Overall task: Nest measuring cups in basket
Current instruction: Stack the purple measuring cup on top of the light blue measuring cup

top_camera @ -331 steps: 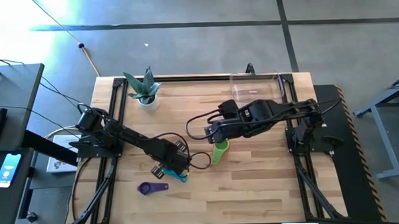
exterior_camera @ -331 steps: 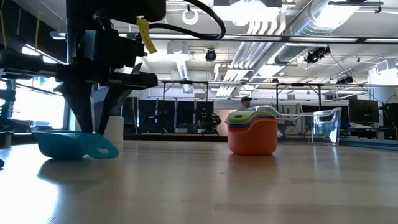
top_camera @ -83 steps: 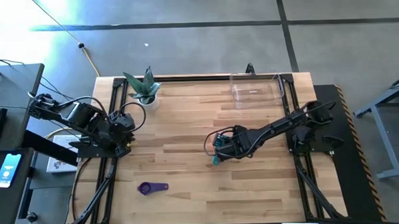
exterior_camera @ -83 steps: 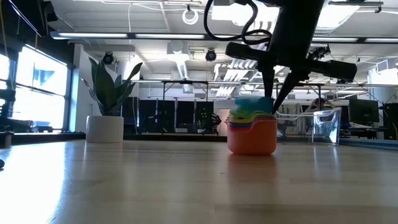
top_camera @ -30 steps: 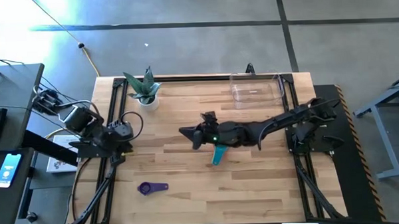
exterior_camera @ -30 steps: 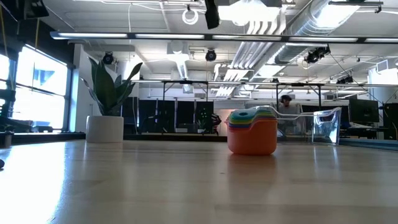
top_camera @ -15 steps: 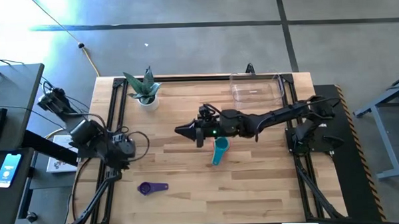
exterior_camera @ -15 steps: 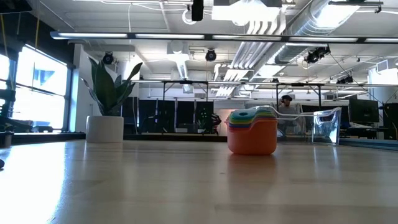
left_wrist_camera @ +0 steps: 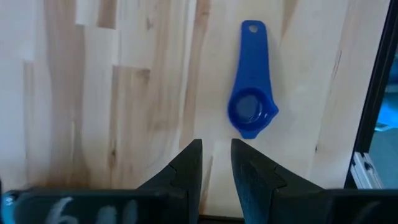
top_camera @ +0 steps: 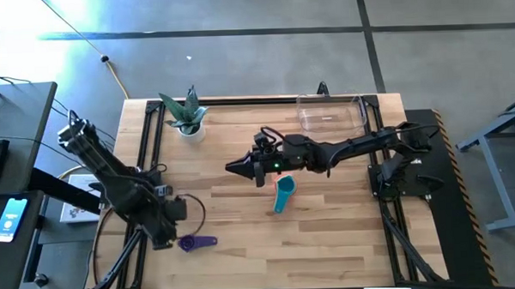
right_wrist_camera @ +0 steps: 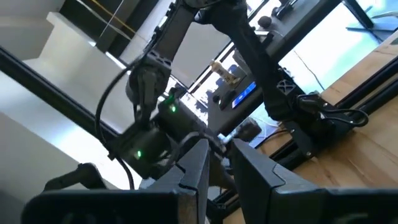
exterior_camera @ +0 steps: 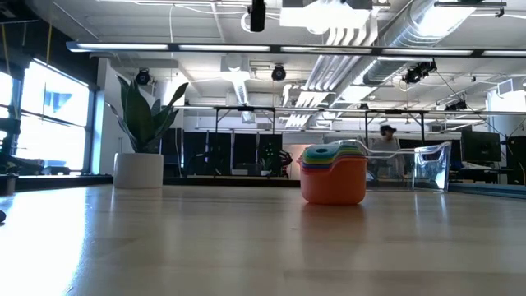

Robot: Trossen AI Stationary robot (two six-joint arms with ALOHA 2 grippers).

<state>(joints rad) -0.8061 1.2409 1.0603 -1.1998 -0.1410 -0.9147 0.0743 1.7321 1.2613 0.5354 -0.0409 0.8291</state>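
Left gripper (top_camera: 169, 223) is well above the table's (top_camera: 244, 248) near-left part, just beside the small cup (top_camera: 196, 242) that lies alone there. In the left wrist view this cup (left_wrist_camera: 251, 106) looks blue, bowl toward the fingers (left_wrist_camera: 189, 168), handle pointing away. Fingers are empty, a narrow gap between them.

Right gripper (top_camera: 239, 169) hangs above the table's middle, pointing toward the left arm, holding nothing. Its fingers (right_wrist_camera: 198, 167) also stand slightly apart.

Stack (exterior_camera: 334, 173) of nested cups stands on the table just beside the right gripper, orange outermost, teal (top_camera: 283, 193) on top.

Basket (top_camera: 330, 114) sits at the far right corner, clear of the stack. Plant pot (top_camera: 188, 128) is at the far left.
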